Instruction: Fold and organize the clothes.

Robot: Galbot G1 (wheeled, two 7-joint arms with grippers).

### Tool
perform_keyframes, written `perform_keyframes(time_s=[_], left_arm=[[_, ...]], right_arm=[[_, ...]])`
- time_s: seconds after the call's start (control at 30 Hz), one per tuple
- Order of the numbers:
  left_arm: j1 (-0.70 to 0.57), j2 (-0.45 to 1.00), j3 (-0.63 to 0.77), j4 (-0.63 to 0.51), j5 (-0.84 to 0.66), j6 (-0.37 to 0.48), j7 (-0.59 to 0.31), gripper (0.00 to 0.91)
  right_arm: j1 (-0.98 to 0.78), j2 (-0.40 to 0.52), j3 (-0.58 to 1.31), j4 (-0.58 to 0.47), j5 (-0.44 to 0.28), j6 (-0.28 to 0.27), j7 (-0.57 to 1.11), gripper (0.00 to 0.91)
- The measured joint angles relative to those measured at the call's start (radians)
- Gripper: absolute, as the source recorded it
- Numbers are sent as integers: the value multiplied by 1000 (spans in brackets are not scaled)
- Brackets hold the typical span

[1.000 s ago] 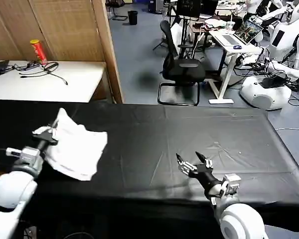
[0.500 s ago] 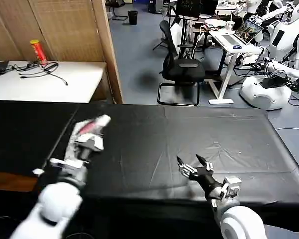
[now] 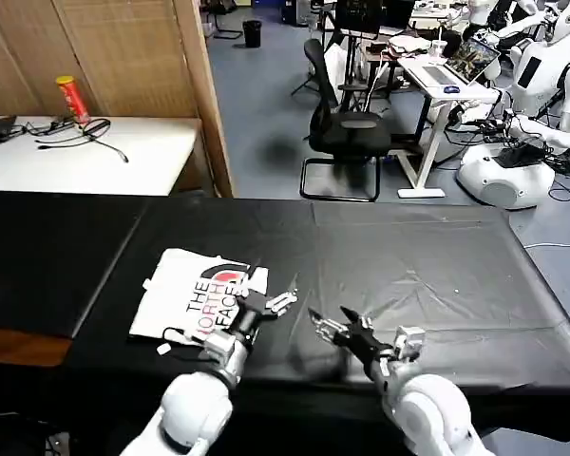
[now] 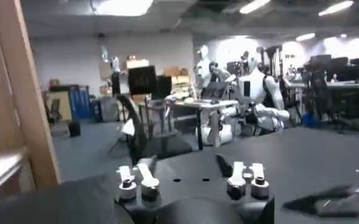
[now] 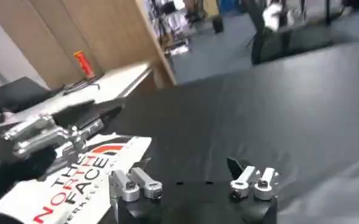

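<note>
The clothes, a folded white T-shirt [image 3: 192,296] with its black-and-red logo facing up, lie flat on the black table [image 3: 427,256], left of centre near the front edge. My left gripper [image 3: 271,303] hovers just past the shirt's right edge. In the left wrist view this gripper [image 4: 183,165] is open with nothing between its fingers. My right gripper [image 3: 331,326] sits a short way to the right, low over the cloth-covered table, apart from the shirt. It is open and empty in the right wrist view [image 5: 178,175], where the shirt [image 5: 75,182] lies to its left.
A white side table [image 3: 85,157] with a red can [image 3: 73,98] and cables stands at the back left beside a wooden partition [image 3: 201,95]. A black office chair [image 3: 347,128] and desks stand behind the table. Bare black cloth stretches to the right.
My left arm swung the shirt from the far left toward the table's middle and let it go; it now lies flat, logo up. My right gripper shifted slightly left.
</note>
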Motion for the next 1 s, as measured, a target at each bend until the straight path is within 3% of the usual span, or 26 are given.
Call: perform_keyframes(time_s=[0.27, 0.33, 0.37, 0.57, 0.67, 0.8, 1.0], left_arm=[[15, 65, -73, 0, 36, -43, 0, 878], [17, 80, -92, 2, 36, -47, 0, 878], [18, 88, -102, 2, 33, -50, 0, 878], [32, 113, -152, 2, 19, -61, -1, 878], [36, 123, -174, 1, 10, -62, -1, 878], [41, 134, -204, 0, 1, -65, -1, 878], [40, 136, -231, 14, -8, -69, -1, 878]], right_arm=[[135, 60, -140, -131, -16, -2, 35, 878], [168, 77, -174, -167, -30, 2, 42, 819], [187, 90, -192, -188, -38, 3, 50, 712], [258, 139, -257, -286, -79, 4, 51, 449], [277, 155, -279, -319, -93, 5, 47, 78], [279, 158, -289, -332, -109, 6, 43, 0], [280, 143, -269, -328, -114, 10, 42, 0]])
